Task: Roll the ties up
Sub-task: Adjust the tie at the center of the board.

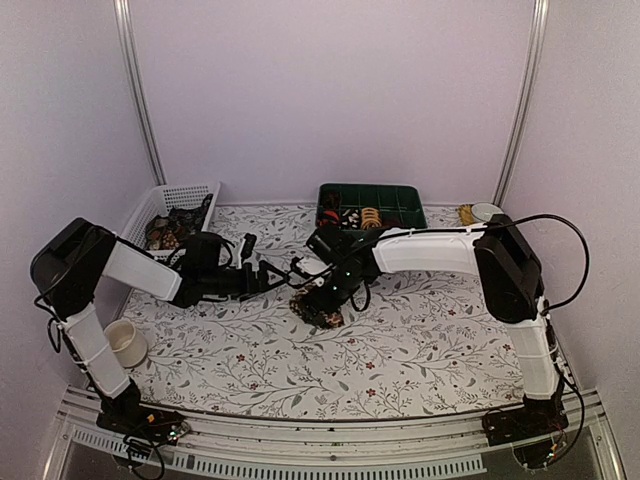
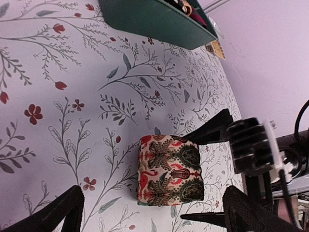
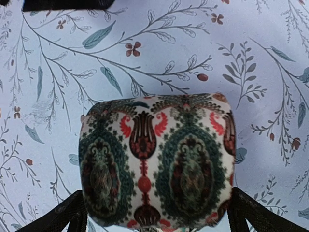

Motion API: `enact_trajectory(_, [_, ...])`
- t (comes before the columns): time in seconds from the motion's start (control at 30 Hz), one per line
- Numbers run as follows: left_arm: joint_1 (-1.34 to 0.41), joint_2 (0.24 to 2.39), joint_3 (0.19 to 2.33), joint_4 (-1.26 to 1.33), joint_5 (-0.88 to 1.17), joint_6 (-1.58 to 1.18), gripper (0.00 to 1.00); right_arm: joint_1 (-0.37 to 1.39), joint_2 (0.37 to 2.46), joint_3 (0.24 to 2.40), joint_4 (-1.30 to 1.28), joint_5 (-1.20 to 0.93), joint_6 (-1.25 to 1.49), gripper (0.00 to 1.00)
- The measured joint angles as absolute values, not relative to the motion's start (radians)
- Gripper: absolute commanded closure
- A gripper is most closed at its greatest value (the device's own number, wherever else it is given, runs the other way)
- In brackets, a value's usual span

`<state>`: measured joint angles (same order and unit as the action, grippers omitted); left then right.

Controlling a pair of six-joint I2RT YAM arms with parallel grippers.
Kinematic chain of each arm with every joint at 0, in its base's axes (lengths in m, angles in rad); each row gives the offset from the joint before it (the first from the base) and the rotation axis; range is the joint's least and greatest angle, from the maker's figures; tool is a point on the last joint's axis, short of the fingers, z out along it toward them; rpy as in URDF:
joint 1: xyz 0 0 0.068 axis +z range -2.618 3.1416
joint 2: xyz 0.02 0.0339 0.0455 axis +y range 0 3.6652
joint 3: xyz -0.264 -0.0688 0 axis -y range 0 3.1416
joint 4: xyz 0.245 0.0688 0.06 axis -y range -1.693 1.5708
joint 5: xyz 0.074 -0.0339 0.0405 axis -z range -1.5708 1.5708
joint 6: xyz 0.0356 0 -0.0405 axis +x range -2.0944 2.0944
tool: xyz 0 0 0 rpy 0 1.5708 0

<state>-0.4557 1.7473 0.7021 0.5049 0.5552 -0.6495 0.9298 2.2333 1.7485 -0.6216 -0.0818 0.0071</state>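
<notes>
Top view: one rolled tie lies near the middle of the table, a tight floral bundle on the printed cloth. The right gripper hangs right over it and the left gripper is just beside it on the left. At the far left corner the white basket holds loose ties, not yet rolled as far as we can see. At the far edge the green tray has several finished rolls in its compartments; the exact count is too small to tell. A white cup sits by the left edge. Left wrist view: the left jaws are spread wide and empty, with the roll ahead of them. The right fingers stand either side of the roll, wide apart, not clamping it. Right wrist view: the roll fills the gap between the right fingers and sits flat on the cloth; these jaws are fully spread and hold nothing. We judge this tie rolled but not yet put in the tray, and the basket ties are left to do.
</notes>
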Motion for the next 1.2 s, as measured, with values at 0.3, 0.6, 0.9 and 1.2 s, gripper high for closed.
enact_trajectory(0.3, [-0.490, 1.813, 0.707, 0.556, 0.607, -0.666, 0.12, 0.858, 2.129, 1.689, -0.506, -0.211, 0.036, 0.00])
enact_trajectory(0.6, [-0.498, 1.827, 0.707, 0.577, 0.617, -0.673, 0.25, 0.823, 2.129, 1.689, -0.462, -0.357, 0.083, 0.01])
enact_trajectory(0.9, [-0.514, 1.870, 0.708, 0.576, 0.612, -0.673, 0.34, 0.825, 2.130, 1.689, -0.440, -0.467, 0.118, 0.02])
enact_trajectory(1.2, [-0.521, 1.887, 0.708, 0.574, 0.604, -0.674, 0.34, 0.825, 2.131, 1.690, -0.433, -0.443, 0.120, 0.02])
